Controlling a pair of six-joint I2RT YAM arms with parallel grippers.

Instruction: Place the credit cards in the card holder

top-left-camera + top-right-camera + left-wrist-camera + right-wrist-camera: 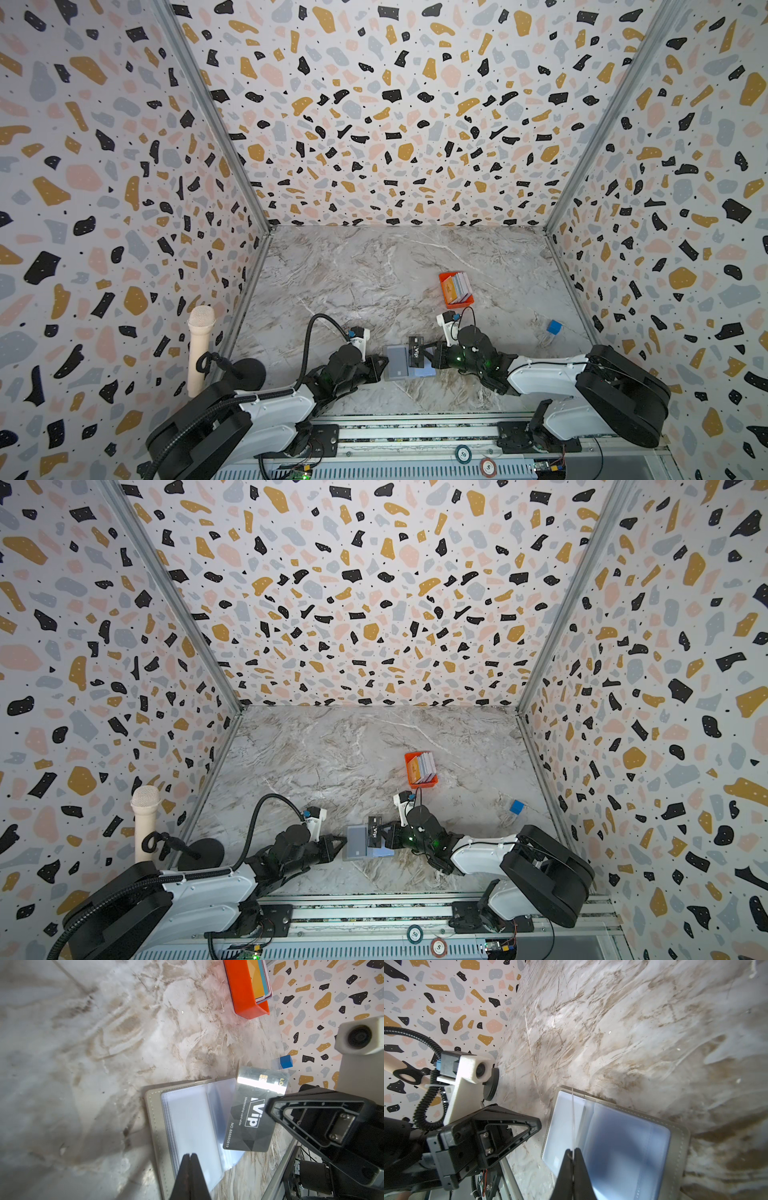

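My right hand (pixel 573 1152) is pinching the dark Vip card (pixel 249 1118) by one edge, holding it tilted just above the open card holder (pixel 153 1118), over its pale clear pockets. The card holder is lying flat on the worktop (pixel 353 270) between my two arms. My left hand (pixel 189 1156) is pressed together at the card holder's edge; whether it is catching a pocket sheet I cannot tell. The other cards (pixel 459 286) are standing in the orange tray (pixel 457 304) farther back.

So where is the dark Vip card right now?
In both top views the dark Vip card is near the front middle of the table, pinched in the right gripper over the right half of the open card holder.
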